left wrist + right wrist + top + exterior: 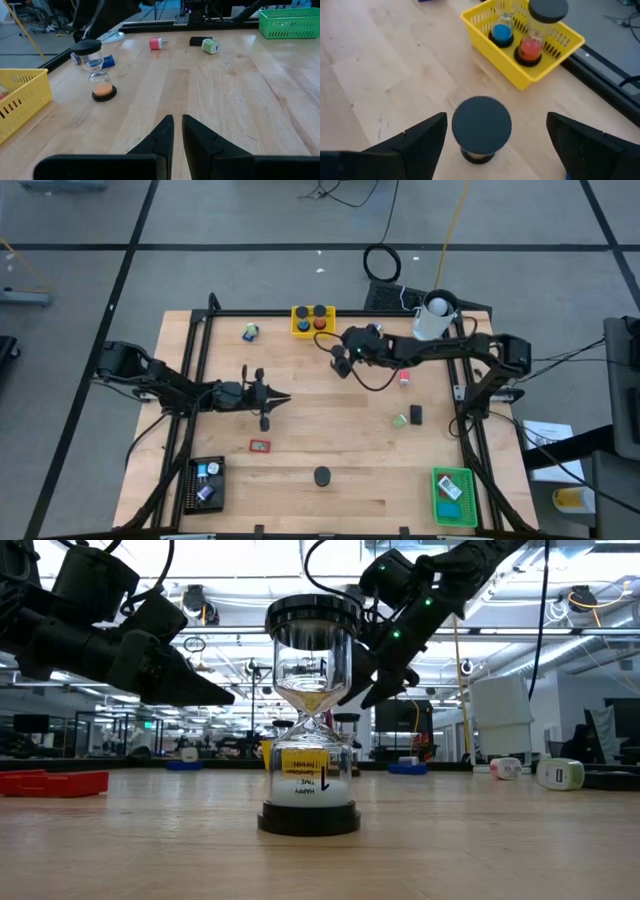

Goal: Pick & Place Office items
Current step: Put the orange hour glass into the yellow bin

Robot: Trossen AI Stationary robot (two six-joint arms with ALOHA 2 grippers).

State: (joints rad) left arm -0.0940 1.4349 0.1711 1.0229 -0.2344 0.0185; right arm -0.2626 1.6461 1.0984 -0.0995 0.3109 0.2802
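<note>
Item: orange-sand hourglass [100, 75], an office item. Black round caps top and bottom, clear glass waist, orange sand settled in the lower bulb. Upright on the wooden surface [330, 430], just beside the yellow tray [312, 320], directly under the right gripper [497, 119].

Other office items:
- Two more hourglasses inside the yellow tray, one with blue sand [501, 31] and one with red sand [531, 46].
- A fourth hourglass [321, 476], standing alone near the front edge.
- A pink block [156, 43], a green-and-white block [210, 46], a black block [200, 40] and a red piece [260, 446], scattered on the surface.

Obscured:
- From overhead, orange-sand hourglass mostly hidden, only its black cap showing at the right gripper's fingers.
- Contents of the black tray [207, 482] and green tray [453, 496] too small to identify.

Jaws:
- Right gripper: spread wide, one finger on either side of the black cap, clear of it, grasping nothing.
- Left gripper [177, 120]: mid-surface, well apart from the hourglass, fingers drawn almost together with only a slit between, nothing held.
</note>
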